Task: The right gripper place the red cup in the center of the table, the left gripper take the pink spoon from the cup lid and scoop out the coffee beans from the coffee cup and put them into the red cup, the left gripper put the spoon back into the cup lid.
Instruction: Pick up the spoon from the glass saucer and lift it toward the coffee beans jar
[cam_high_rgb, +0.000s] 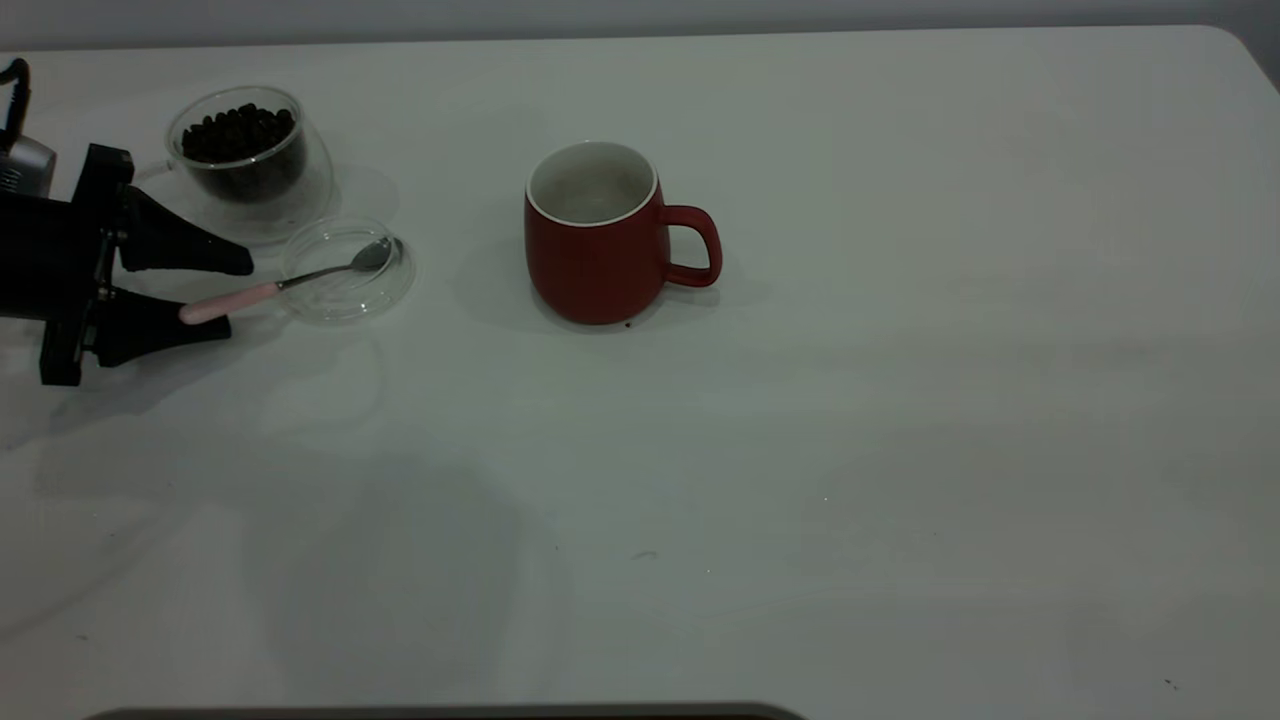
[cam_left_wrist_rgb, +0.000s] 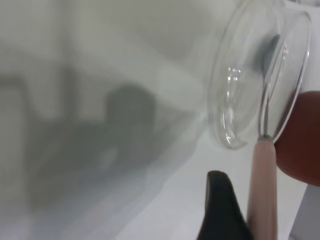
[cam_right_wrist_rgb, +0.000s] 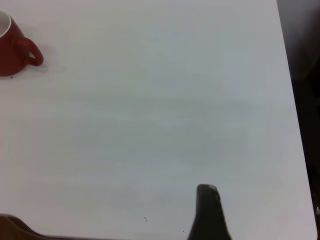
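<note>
The red cup (cam_high_rgb: 595, 260) stands upright near the middle of the table (cam_high_rgb: 900, 420), handle to the right, and it also shows in the right wrist view (cam_right_wrist_rgb: 12, 45). At the left, the pink spoon (cam_high_rgb: 300, 280) lies with its metal bowl in the cup lid (cam_high_rgb: 400, 285). Its pink handle sticks out between the fingers of my left gripper (cam_high_rgb: 238, 296), which is open. In the left wrist view one finger (cam_left_wrist_rgb: 222, 210) sits right beside the handle (cam_left_wrist_rgb: 263, 190). The coffee cup (cam_high_rgb: 250, 150) with the coffee beans (cam_high_rgb: 238, 130) stands just behind the lid. Only one fingertip (cam_right_wrist_rgb: 207, 210) of my right gripper shows.
The table's far edge runs along the top of the exterior view, with a rounded corner (cam_high_rgb: 1225, 40) at the upper right. A dark strip (cam_high_rgb: 450, 712) lies along the near edge. White tabletop stretches to the right of the red cup.
</note>
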